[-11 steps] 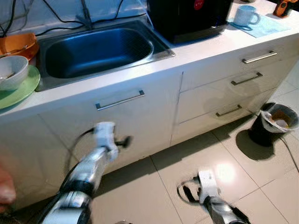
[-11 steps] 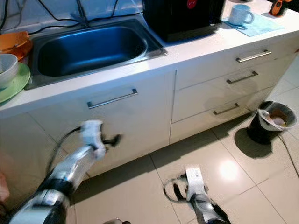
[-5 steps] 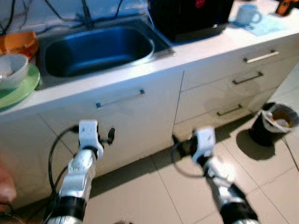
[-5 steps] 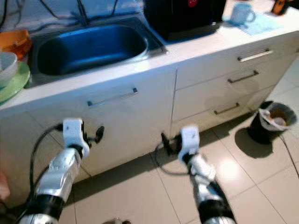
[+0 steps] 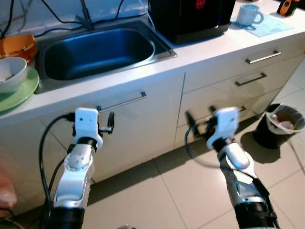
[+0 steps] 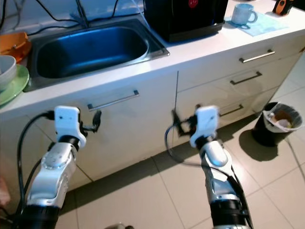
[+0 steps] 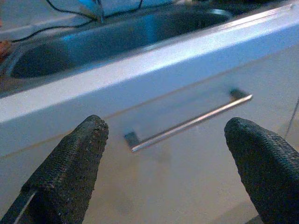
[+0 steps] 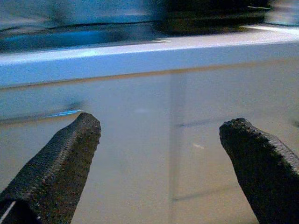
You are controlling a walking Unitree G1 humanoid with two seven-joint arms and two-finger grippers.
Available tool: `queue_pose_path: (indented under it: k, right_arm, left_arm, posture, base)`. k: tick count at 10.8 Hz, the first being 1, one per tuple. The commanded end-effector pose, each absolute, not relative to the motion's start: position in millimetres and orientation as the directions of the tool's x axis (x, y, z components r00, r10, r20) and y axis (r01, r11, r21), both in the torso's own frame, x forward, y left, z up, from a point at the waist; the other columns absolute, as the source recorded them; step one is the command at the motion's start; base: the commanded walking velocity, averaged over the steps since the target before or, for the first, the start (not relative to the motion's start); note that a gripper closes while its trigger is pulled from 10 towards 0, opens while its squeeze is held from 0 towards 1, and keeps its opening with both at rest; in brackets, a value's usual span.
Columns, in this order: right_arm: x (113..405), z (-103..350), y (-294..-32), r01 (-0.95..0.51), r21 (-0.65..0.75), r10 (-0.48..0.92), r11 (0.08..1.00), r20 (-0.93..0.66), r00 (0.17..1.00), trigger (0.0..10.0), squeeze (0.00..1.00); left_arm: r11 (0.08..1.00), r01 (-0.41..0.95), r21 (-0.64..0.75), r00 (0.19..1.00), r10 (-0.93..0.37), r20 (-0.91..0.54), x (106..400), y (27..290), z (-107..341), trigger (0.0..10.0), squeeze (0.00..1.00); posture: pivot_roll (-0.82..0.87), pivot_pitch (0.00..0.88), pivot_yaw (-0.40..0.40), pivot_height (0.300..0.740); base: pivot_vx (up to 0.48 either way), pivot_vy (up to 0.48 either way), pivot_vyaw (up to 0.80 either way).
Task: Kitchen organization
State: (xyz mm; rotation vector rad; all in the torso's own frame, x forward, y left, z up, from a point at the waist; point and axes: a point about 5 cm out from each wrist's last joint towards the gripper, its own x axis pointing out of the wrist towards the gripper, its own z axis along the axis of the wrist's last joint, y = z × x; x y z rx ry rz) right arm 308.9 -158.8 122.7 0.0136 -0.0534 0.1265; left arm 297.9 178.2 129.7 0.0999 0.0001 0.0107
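Note:
A white cabinet door with a steel bar handle (image 5: 122, 102) sits under the steel sink (image 5: 97, 50). My left gripper (image 5: 108, 125) is raised just below the handle's left end, open and empty; in the left wrist view the handle (image 7: 187, 123) lies between its spread fingertips (image 7: 81, 149), a short way off. My right gripper (image 5: 199, 121) is up in front of the seam between the door and the drawers, open and empty. The right wrist view faces the white cabinet front (image 8: 159, 154) between the fingertips (image 8: 77, 140).
On the counter stand a black appliance (image 5: 190, 16), a light blue mug (image 5: 249, 14) on a blue cloth, a bowl on a green plate (image 5: 24, 90) and an orange bowl (image 5: 18, 45). Three drawers with bar handles (image 5: 250, 79) are at the right. A lined bin (image 5: 284, 125) stands on the tiled floor.
Both arms have risen toward the cabinet front. The right gripper came up from near the floor to drawer height; the left gripper moved up close under the door handle.

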Motion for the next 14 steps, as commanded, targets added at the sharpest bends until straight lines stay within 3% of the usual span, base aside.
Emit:
queue_pose_path:
  k: [1, 2, 5, 12, 14]
  right_arm:
    - [311, 128, -166, -0.034, -0.006, 0.034, 0.999, 0.043, 0.999, 10.0, 0.00]
    - [306, 137, -161, -0.111, 0.045, 0.107, 0.993, 0.093, 0.990, 10.0, 0.00]
    - [299, 143, -147, -0.099, 0.103, 0.089, 0.990, 0.096, 0.991, 10.0, 0.00]
    - [309, 148, -136, -0.093, 0.085, 0.085, 0.992, 0.087, 0.993, 10.0, 0.00]
    - [311, 148, -137, -0.071, 0.106, 0.062, 0.992, 0.087, 0.994, 10.0, 0.00]
  left_arm:
    - [0.997, -0.008, 0.083, 1.000, 0.008, -0.002, 297, 177, 131, 10.0, 0.00]
    - [0.997, -0.055, 0.047, 0.998, 0.054, 0.027, 303, 175, 139, 10.0, 0.00]
    - [0.999, -0.027, 0.043, 0.999, 0.026, 0.029, 308, 165, 138, 10.0, 0.00]
    - [0.999, -0.035, -0.009, 0.999, 0.036, 0.022, 312, 161, 136, 10.0, 0.00]
    - [0.998, 0.013, -0.065, 0.999, -0.010, 0.044, 311, 157, 141, 10.0, 0.00]
  posture:
    - [0.02, 0.033, 0.116, 0.740]
    - [0.01, 0.030, 0.112, 0.740]
    - [0.01, 0.029, 0.089, 0.740]
    - [0.02, 0.023, 0.068, 0.740]
    - [0.02, 0.030, 0.068, 0.740]
  base:
    - [0.000, 0.000, 0.00]
    - [0.000, 0.000, 0.00]
    - [0.000, 0.000, 0.53]
    - [0.000, 0.000, 0.80]
    - [0.000, 0.000, 0.00]
